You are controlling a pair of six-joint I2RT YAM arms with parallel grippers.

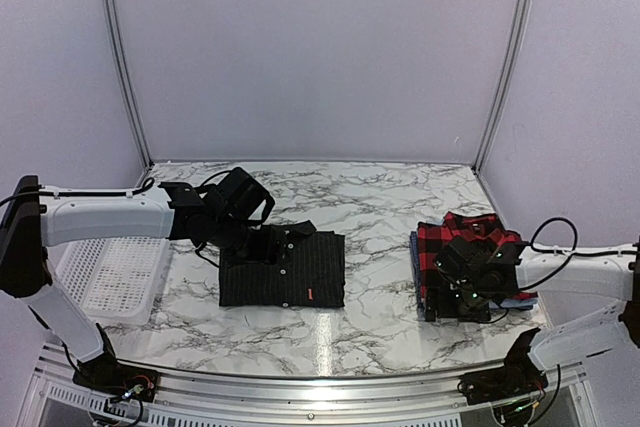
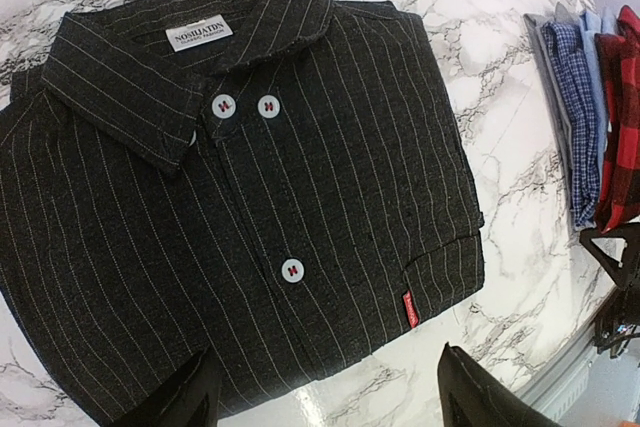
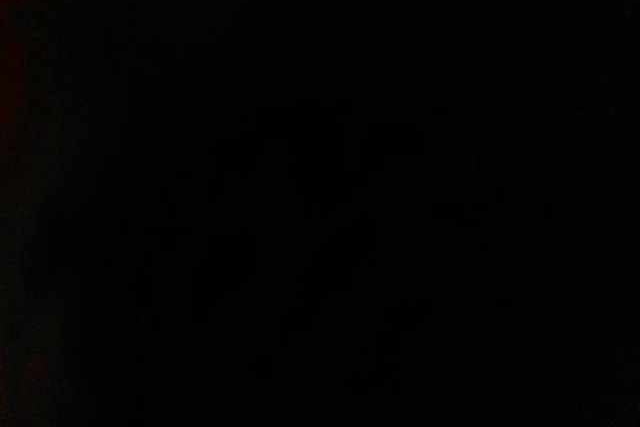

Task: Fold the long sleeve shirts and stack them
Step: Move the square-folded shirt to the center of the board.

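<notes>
At least four shirts show from above. The black shirt [image 1: 283, 269] lies folded in the middle of the surface [image 1: 380, 202]. Well apart, at the right, the plaid shirt [image 1: 470, 232] sits on the blue shirts [image 1: 414, 252]. The left hand [image 1: 262, 245] hovers over the black shirt's far left corner, and the right hand [image 1: 470, 285] rests low on the plaid shirt. A basket [image 1: 110, 272] sits at the left edge.

From the left wrist, the black shirt [image 2: 280, 197] is a tidy rectangle with collar and buttons up. The left hand [image 2: 325, 402] is open, its fingers [image 2: 185, 397] spread above the shirt's edge and gripping nothing. The blue shirts [image 2: 580, 117] and plaid shirt [image 2: 625, 117] show edge-on at the right.

The right wrist view is nearly all black, probably because the lens is close against cloth. The right hand is spread wide, and no grip shows.

Folding looks finished, so stacking is the step in hand. The next move calls for the right hand to pinch through every layer at one edge, so the fold holds in transit. The right hand should then lift the stack.
</notes>
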